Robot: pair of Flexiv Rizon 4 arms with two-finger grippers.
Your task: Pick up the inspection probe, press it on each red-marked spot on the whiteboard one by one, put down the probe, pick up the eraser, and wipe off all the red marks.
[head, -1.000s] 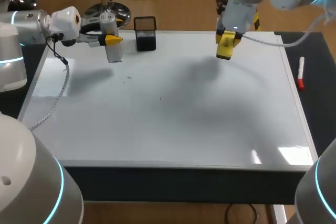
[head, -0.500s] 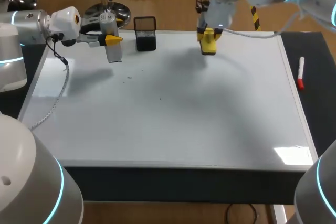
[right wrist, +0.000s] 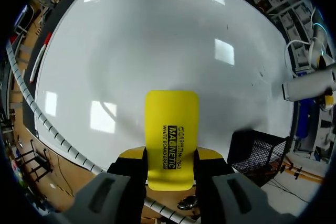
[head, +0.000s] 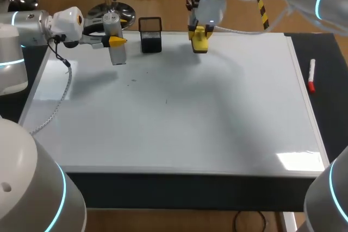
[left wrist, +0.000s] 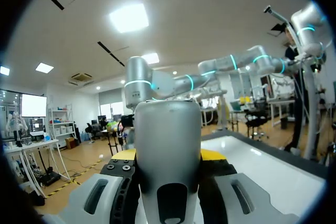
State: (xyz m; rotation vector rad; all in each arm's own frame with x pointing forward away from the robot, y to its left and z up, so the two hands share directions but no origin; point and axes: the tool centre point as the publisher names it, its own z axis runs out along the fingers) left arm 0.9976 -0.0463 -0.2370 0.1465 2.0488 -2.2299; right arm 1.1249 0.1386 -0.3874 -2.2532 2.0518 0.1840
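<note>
My left gripper (head: 116,41) is at the whiteboard's far left corner, shut on the grey cylindrical probe (head: 116,51), which hangs down above the board. In the left wrist view the probe (left wrist: 168,145) fills the gap between the yellow-tipped fingers (left wrist: 214,154). My right gripper (head: 199,32) is over the board's far edge, shut on the yellow eraser (head: 200,41). In the right wrist view the eraser (right wrist: 172,135) sticks out ahead of the fingers above the whiteboard (right wrist: 157,40). I see no red marks on the whiteboard (head: 179,112), only a few tiny dark specks (head: 134,80).
A black mesh cup (head: 150,35) stands at the far edge between the two grippers, and it shows close beside the eraser in the right wrist view (right wrist: 257,150). A red-capped marker (head: 311,75) lies on the dark table right of the board.
My right arm has carried the eraser leftward along the board's far edge, from right of the middle to near the mesh cup. The left arm and probe have stayed still.
</note>
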